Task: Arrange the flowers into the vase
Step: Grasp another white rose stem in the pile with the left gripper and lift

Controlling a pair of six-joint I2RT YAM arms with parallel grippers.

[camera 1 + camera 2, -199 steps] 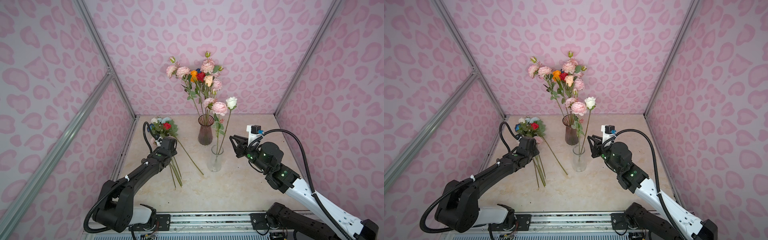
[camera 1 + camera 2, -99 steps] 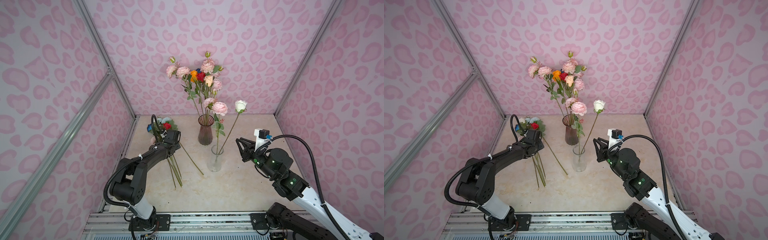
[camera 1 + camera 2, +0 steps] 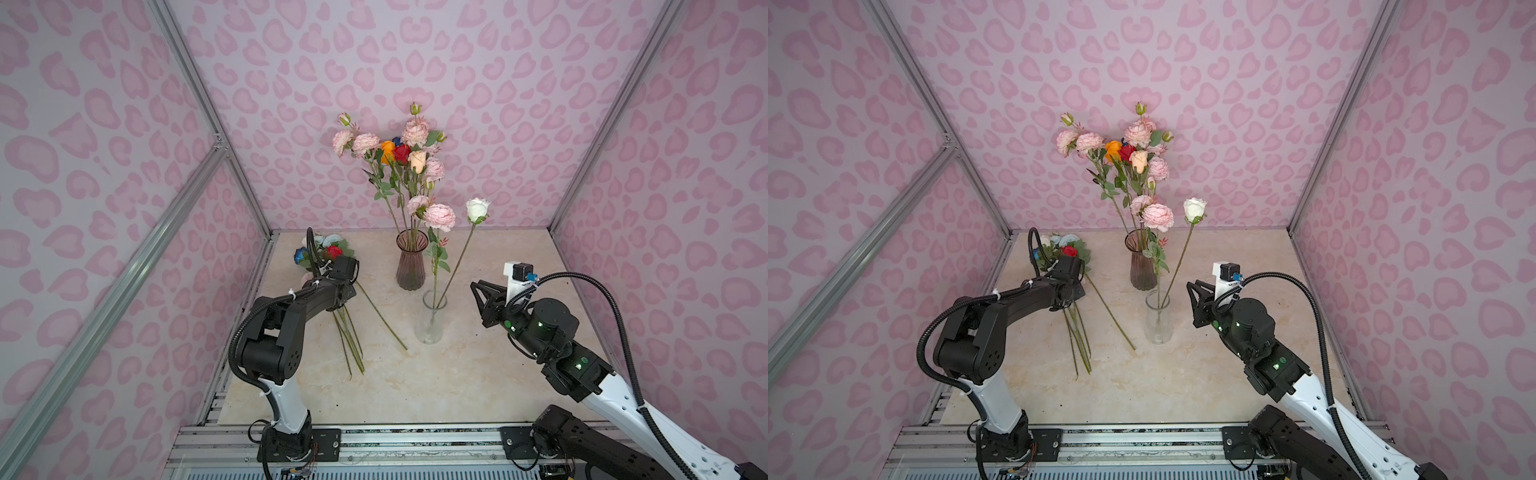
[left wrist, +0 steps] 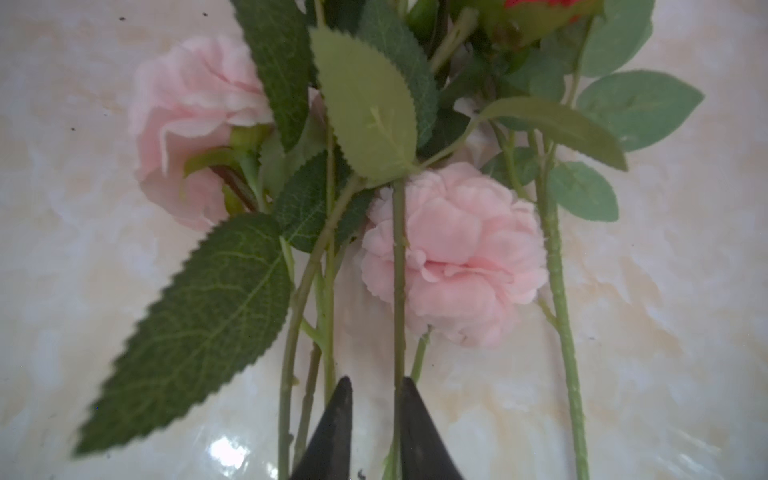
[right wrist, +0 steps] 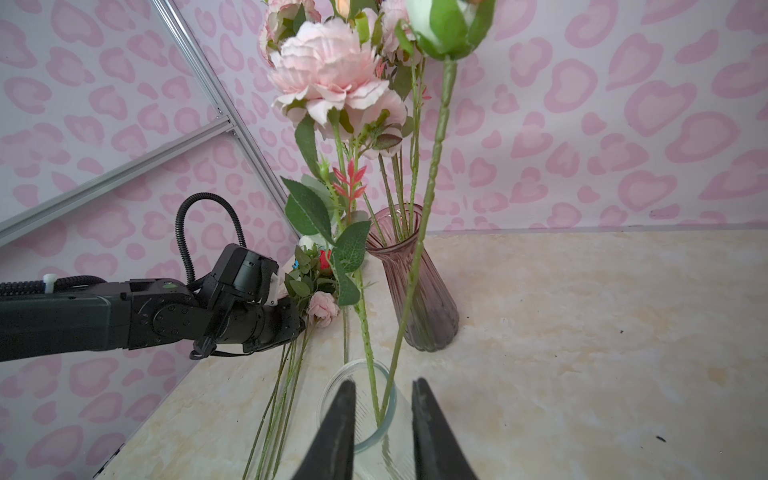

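Loose flowers (image 3: 333,251) lie in a pile at the back left of the table, their stems (image 3: 351,340) trailing toward the front. My left gripper (image 4: 375,382) hovers low over them. Its jaws are narrowly apart around one green stem (image 4: 398,332), which touches one finger and leaves a gap to the other. Pale pink heads (image 4: 457,257) lie just beyond. A mauve ribbed vase (image 3: 411,266) holds a tall bunch. The clear glass vase (image 3: 428,328) holds a pink flower (image 3: 439,217) and a white rose (image 3: 477,209). To its right, my right gripper (image 3: 478,299) is open and empty.
Pink patterned walls with aluminium posts (image 3: 245,178) close in the beige table (image 3: 415,386) on three sides. A metal rail (image 3: 415,436) runs along the front edge. The right arm's black cable (image 3: 615,303) loops above its wrist.
The left jaws have narrowed around a stem in the pile, and the left elbow has folded back. The right gripper has drawn back to the right of the clear vase. The white rose now leans right.
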